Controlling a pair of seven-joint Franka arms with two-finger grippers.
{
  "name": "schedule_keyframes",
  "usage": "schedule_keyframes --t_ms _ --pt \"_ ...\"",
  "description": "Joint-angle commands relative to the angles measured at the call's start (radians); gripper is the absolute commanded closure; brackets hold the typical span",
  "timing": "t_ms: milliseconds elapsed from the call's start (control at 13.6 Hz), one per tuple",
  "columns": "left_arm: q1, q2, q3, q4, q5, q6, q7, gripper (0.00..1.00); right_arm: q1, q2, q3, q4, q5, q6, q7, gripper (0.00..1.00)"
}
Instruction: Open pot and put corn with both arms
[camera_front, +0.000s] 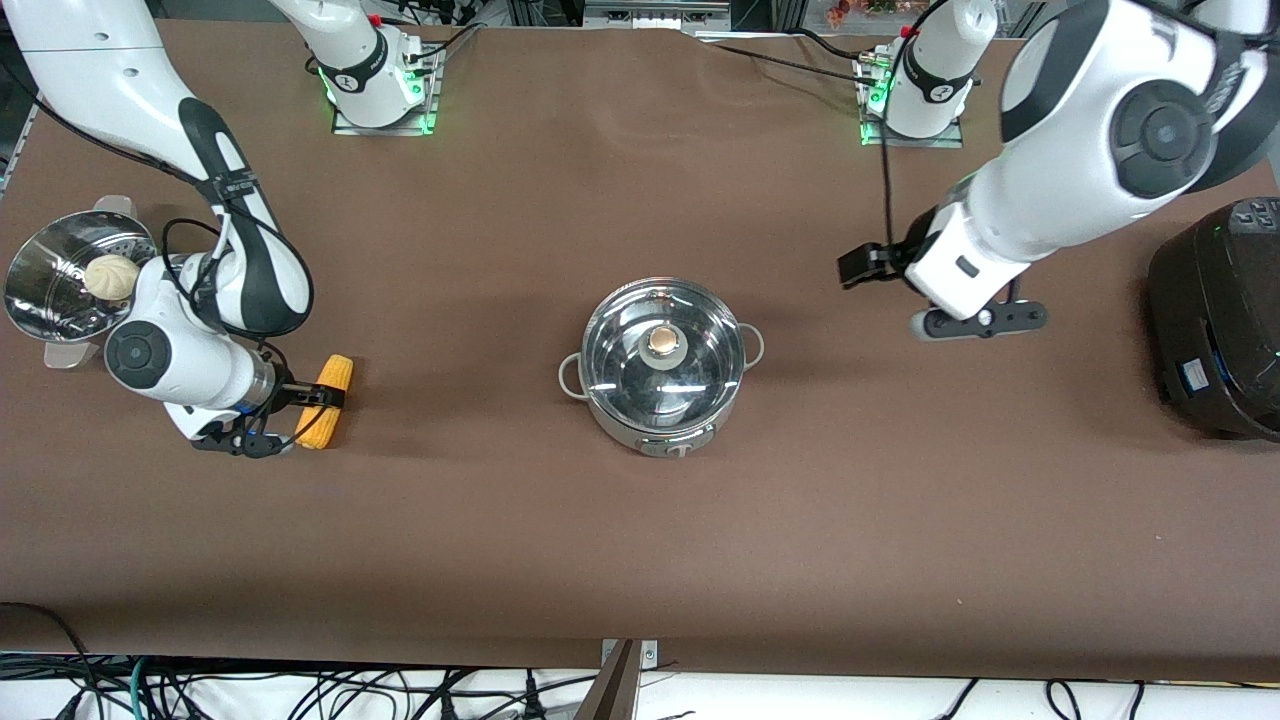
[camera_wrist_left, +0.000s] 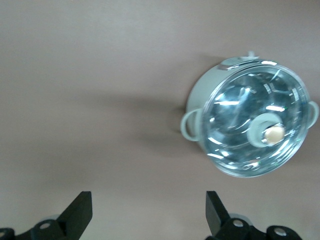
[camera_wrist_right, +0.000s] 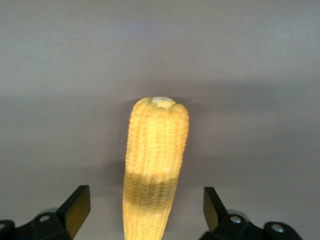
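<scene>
The shiny steel pot (camera_front: 622, 420) stands mid-table with its glass lid (camera_front: 690, 375) on; the lid's knob (camera_front: 663, 342) is tan. The left wrist view shows the pot (camera_wrist_left: 202, 95) and its lid (camera_wrist_left: 240, 110). The yellow corn (camera_front: 333, 375) lies on the table toward the right arm's end. My right gripper (camera_front: 300, 415) is low at the corn and open, one finger on each side of the cob (camera_wrist_right: 156, 150), not touching it. My left gripper (camera_front: 980, 320) is open and empty, in the air over bare table between the pot and the left arm's end.
A perforated steel steamer pan (camera_front: 40, 290) with a white bun (camera_front: 108, 277) stands at the right arm's end, beside the right arm. A large black cooker (camera_front: 1215, 320) stands at the left arm's end.
</scene>
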Motion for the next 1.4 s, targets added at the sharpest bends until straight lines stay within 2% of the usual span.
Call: schedule_keyframes --t_ms 0,147,442,662,1325 --pt "-0.083 0.134 0.007 0.171 -0.021 -0.006 -0.172 0.00 -0.002 -0.037 0.004 -0.060 -0.031 0.045 0.018 0.00" --pt "-0.135 0.197 0.008 0.225 -0.019 0.029 -0.264 0.00 -0.002 -0.036 0.004 -0.071 -0.031 0.062 0.018 0.00" --pt "-0.232 0.282 0.015 0.250 -0.013 0.151 -0.413 0.00 -0.002 -0.028 0.003 -0.103 -0.031 0.125 0.018 0.00" --pt "-0.286 0.358 0.040 0.303 -0.010 0.179 -0.476 0.00 -0.004 -0.016 0.001 -0.103 -0.030 0.148 0.019 0.00" --pt "-0.354 0.458 0.044 0.296 0.079 0.262 -0.527 0.00 -0.009 0.013 -0.002 -0.103 -0.030 0.191 0.016 0.00"
